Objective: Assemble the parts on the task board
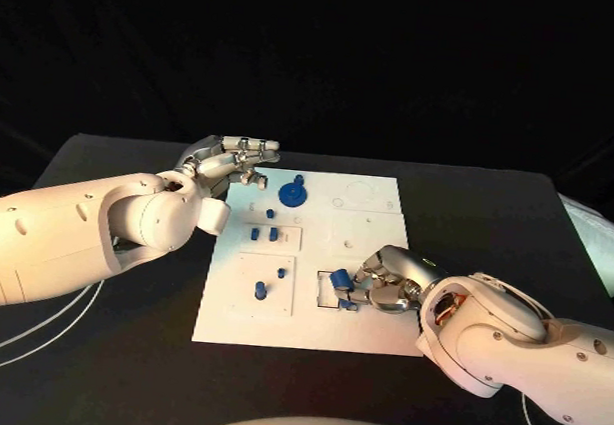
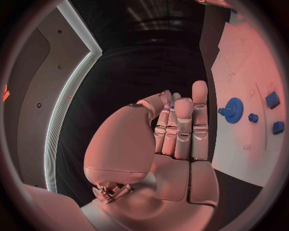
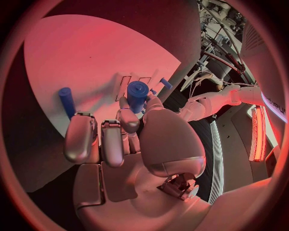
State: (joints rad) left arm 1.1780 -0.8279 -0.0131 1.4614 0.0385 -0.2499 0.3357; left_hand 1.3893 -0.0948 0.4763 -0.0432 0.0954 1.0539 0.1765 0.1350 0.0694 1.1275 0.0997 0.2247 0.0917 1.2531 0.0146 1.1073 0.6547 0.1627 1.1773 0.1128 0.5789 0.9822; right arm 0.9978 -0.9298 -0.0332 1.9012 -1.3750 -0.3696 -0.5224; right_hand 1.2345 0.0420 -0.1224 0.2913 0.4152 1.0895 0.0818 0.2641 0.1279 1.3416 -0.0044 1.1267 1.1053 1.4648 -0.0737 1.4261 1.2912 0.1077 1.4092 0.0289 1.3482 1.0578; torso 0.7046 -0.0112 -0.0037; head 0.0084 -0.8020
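Right hand: the right hand [image 1: 383, 284] sits low over the task board [image 1: 362, 328] near its right-hand cut-outs; its fingers [image 3: 128, 121] pinch a blue cylinder [image 3: 137, 95]
Left hand: the left hand [image 1: 229, 162] hovers at the board's far left corner; fingers [image 2: 183, 126] partly curled, holding nothing
Board: white, on the black worktop [image 1: 108, 170]; a blue gear [image 1: 295, 193] near the far edge; small blue pegs [image 1: 260, 290] stand in the left-hand recesses

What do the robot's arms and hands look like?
Both arms are fat, rounded, smooth white shells. Each ends in a shiny silver metal hand, the left hand and the right hand, with jointed fingers. Thin white cables loop beneath the arms.
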